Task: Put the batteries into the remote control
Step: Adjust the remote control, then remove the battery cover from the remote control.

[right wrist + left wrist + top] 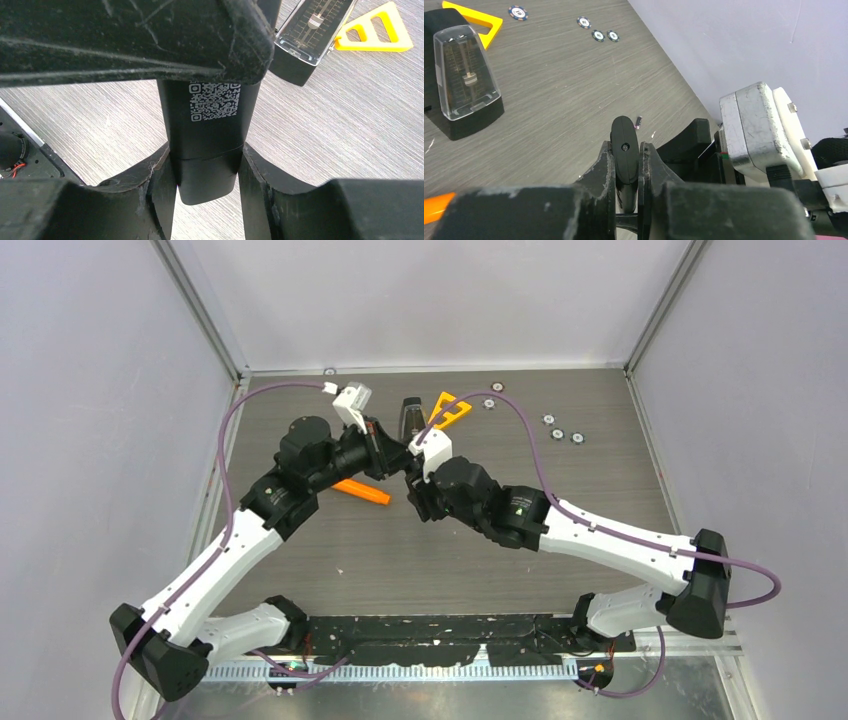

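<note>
left end effector grips remote control | right end effector likewise | table edges far

Mid-table: I have the slim flat black remote control clamped between my left gripper and right gripper | on the grey wood-grain table just beyond it: tiny purple cylindrical battery | behind: tapered black case with clear front, flat yellow plastic triangle just beside it on the right | left, beside my left arm: orange plastic bar | far right: small round discs, well apart from the rest
</note>
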### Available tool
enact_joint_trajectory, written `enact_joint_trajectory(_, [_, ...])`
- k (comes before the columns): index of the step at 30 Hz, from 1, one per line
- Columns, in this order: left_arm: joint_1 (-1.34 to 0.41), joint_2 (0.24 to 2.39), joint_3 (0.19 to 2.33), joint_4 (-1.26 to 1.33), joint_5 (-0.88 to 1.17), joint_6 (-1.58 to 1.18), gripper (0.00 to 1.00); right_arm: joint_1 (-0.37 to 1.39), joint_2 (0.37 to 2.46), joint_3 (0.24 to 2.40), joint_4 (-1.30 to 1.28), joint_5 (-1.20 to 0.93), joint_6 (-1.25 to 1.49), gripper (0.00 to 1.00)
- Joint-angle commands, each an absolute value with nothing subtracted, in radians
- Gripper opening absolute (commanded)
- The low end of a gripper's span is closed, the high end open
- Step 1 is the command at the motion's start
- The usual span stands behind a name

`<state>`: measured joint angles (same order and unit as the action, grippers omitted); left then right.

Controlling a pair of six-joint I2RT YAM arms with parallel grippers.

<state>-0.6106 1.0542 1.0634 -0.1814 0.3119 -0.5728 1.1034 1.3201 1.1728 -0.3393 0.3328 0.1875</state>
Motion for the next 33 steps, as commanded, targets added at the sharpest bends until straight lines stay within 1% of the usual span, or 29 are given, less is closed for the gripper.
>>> enact_joint_trajectory(1, [-0.620,1.029,1.064,-0.173,0.314,-0.615,0.00,1.113,1.275,1.191,-0.271,0.341,0.198,0.36])
enact_joint_trajectory(2, [-0.621,1.027,1.062,-0.181,0.301,-0.623,0.00,1.112,1.263,1.186,-0.264,0.330,0.203,0.45])
enact_joint_trajectory(3, [-0.620,1.022,1.060,-0.187,0.284,-0.627,0.00,1.112,1.255,1.177,-0.257,0.320,0.205,0.52])
enact_joint_trajectory(4, [-0.619,1.018,1.060,-0.201,0.267,-0.632,0.00,1.112,1.239,1.174,-0.253,0.294,0.206,0.65])
enact_joint_trajectory(5, [-0.616,1.013,1.059,-0.213,0.243,-0.640,0.00,1.111,1.229,1.169,-0.250,0.281,0.207,0.71])
enact_joint_trajectory(7, [-0.602,1.000,1.057,-0.223,0.233,-0.662,0.00,1.110,1.194,1.158,-0.236,0.216,0.231,0.94])
enact_joint_trajectory(9, [-0.580,0.984,1.053,-0.221,0.237,-0.694,0.00,1.102,1.150,1.138,-0.210,0.164,0.268,0.99])
enact_joint_trajectory(12, [-0.547,0.955,1.051,-0.208,0.274,-0.740,0.00,1.091,1.075,1.097,-0.172,0.128,0.359,0.96])
enact_joint_trajectory(16, [-0.532,0.897,1.024,-0.173,0.291,-0.815,0.00,1.075,1.001,1.028,-0.114,0.175,0.620,0.95])
enact_joint_trajectory(17, [-0.529,0.882,1.010,-0.155,0.299,-0.840,0.00,1.073,0.976,1.009,-0.078,0.189,0.720,0.95])
enact_joint_trajectory(20, [-0.522,0.836,0.951,-0.064,0.320,-0.945,0.00,1.072,0.937,0.913,0.045,0.195,0.896,0.95])
enact_joint_trajectory(25, [-0.518,0.772,0.875,0.061,0.318,-1.106,0.00,1.072,0.917,0.867,0.095,0.193,0.957,0.95])
enact_joint_trajectory(27, [-0.518,0.755,0.842,0.100,0.301,-1.171,0.00,1.072,0.911,0.854,0.100,0.202,0.998,0.97])
enact_joint_trajectory(30, [-0.518,0.732,0.781,0.158,0.264,-1.245,0.00,1.072,0.906,0.813,0.185,0.200,1.069,1.00])
enact_joint_trajectory(33, [-0.521,0.715,0.718,0.217,0.265,-1.306,0.00,1.072,0.916,0.764,0.264,0.179,1.113,0.97])
